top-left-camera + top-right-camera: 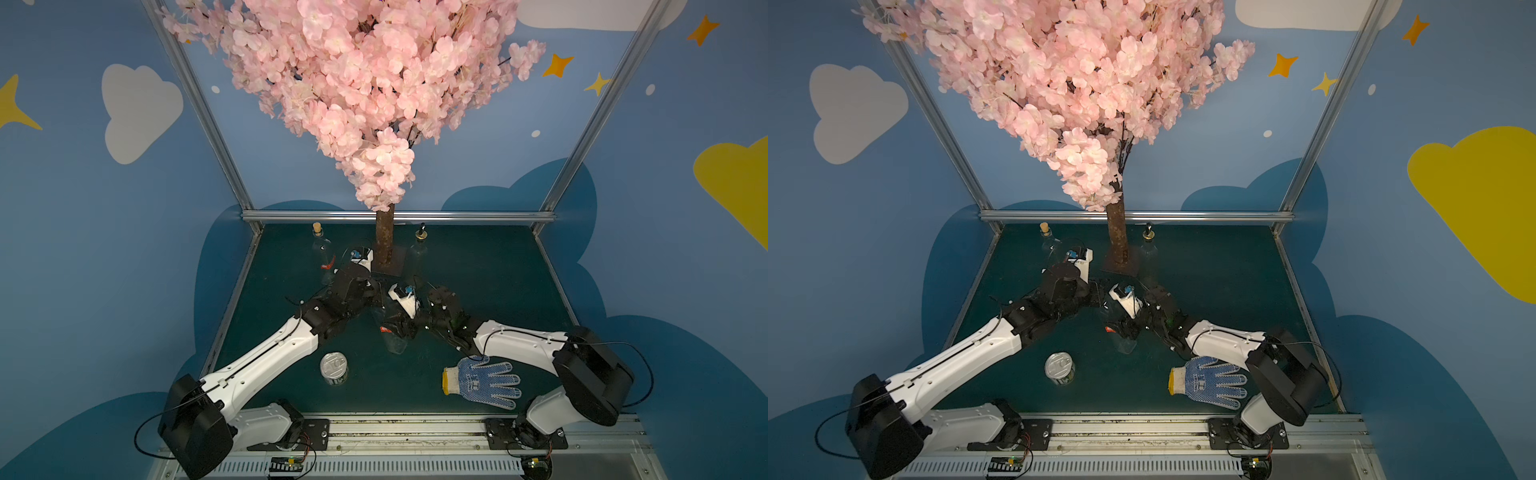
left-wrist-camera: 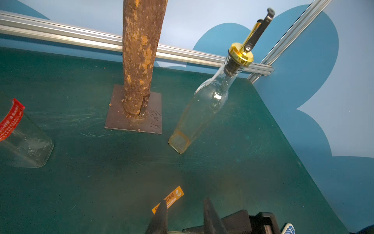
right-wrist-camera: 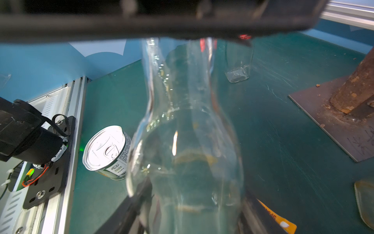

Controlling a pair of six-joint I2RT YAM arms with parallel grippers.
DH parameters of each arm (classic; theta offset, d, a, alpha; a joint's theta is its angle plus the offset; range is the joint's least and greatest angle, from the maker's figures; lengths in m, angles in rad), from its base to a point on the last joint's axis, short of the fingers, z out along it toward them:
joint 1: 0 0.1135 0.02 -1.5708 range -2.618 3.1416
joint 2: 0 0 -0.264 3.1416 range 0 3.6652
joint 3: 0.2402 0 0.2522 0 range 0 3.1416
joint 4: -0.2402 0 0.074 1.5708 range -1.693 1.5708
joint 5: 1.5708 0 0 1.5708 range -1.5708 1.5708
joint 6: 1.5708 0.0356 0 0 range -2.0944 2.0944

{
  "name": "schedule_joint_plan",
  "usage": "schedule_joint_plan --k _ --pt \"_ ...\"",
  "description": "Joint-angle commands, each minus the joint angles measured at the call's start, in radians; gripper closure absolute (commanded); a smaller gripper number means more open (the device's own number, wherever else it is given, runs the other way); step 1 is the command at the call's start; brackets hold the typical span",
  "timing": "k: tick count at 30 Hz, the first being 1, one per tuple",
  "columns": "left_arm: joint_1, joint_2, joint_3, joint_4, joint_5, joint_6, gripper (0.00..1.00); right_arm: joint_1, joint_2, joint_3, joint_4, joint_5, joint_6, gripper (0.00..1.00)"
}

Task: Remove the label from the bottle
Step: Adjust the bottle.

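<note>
Right wrist view looks straight at the bottle (image 3: 188, 141), a clear glass one with a thin neck and a fat belly. The right gripper (image 3: 195, 192) has its dark fingers (image 3: 137, 204) one on each side of the belly, very close to the glass, but I cannot tell if they squeeze it. An orange label (image 3: 277, 219) pokes out just beside one finger, and it does not look stuck to the glass (I cannot tell if it lies flat on the table (image 3: 283, 141) or sticks to something). Left wrist view shows the left gripper (image 2: 185, 202) with its two fingers only a small way apart. Something pale sits between them at the picture's edge, and it looks like the bottle's neck, held tight. One end of the label (image 2: 172, 197) hides behind one of these fingers. In both top views the bottle (image 1: 394, 338) (image 1: 1125, 343) is in the middle of the table, in front of the tree (image 1: 384, 241), right where the two grippers meet. A can (image 1: 333, 368) stands near it on the left arm's side. A blue dotted glove (image 1: 482, 380) lies by the right arm. At the back, a corked bottle (image 1: 321, 249) with a red band stands on one side of the trunk, and an oil bottle (image 1: 419, 249) with a gold spout stands on the other.
</note>
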Motion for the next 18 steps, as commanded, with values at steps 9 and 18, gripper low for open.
schedule_joint_plan --k 9,18 --pt "-0.003 -0.054 -0.101 0.174 0.158 0.062 0.78 -0.009 -0.035 0.087 -0.124 -0.15 -0.025 1.0" --pt "0.043 -0.129 -0.217 0.299 0.26 0.08 0.62 -0.057 -0.074 0.094 -0.152 -0.277 -0.022 1.0"
